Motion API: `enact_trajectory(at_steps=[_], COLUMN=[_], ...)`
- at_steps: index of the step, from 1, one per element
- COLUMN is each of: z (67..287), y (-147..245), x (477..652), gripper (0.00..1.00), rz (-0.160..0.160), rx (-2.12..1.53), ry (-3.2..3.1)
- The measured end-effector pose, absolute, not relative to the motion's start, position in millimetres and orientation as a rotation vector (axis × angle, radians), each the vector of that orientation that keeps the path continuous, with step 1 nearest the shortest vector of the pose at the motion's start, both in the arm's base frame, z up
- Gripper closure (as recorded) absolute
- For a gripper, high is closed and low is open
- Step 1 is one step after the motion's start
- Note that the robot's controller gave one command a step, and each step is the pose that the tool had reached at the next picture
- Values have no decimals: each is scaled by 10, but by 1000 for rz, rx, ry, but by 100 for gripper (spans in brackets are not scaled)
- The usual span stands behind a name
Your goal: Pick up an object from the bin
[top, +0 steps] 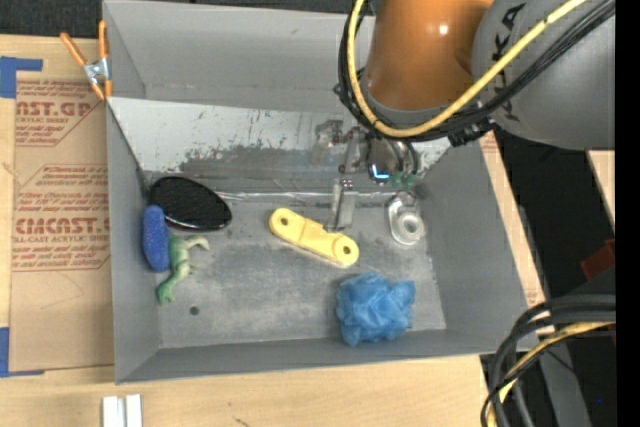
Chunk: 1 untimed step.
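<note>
Where the arm point(560, 55) reaches into the bin point(250, 45) from the right, its bulging orange cover point(425, 35) hangs over the back right part and hides most of the wrist and the top of the gripper point(344, 210). Below the cover only a thin metal tip of the gripper can be seen, pointing down at the bin floor. Whether the gripper is spread or pressed together cannot be told from here, and nothing can be seen clamped in it.

The tip ends just behind the yellow flat piece point(313, 237), a long, rounded shape lying slantwise near the middle of the floor. Whether they touch is hard to make out. Just to the right of the tip lies a small round silvery thing point(405, 224), half in the arm's shadow; its kind is not clear.

A blue crumpled lump point(375, 308) sits near the front wall, well apart from the gripper. On the left side a black oval point(190, 203) lies against the wall, with a blue oblong point(155, 237) just below it and a green toy figure point(178, 265) beside that. A dark speck point(195, 309) near the toy is too small to identify.
</note>
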<state>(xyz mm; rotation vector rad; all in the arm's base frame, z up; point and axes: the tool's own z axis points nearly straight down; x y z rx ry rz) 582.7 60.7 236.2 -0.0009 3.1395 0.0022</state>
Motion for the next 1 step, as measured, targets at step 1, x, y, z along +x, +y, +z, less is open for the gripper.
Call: enact_trajectory(at_steps=[1], z=[1976], y=[358], x=[5679], gripper=[0], rz=[4], rx=[111], ry=[3135])
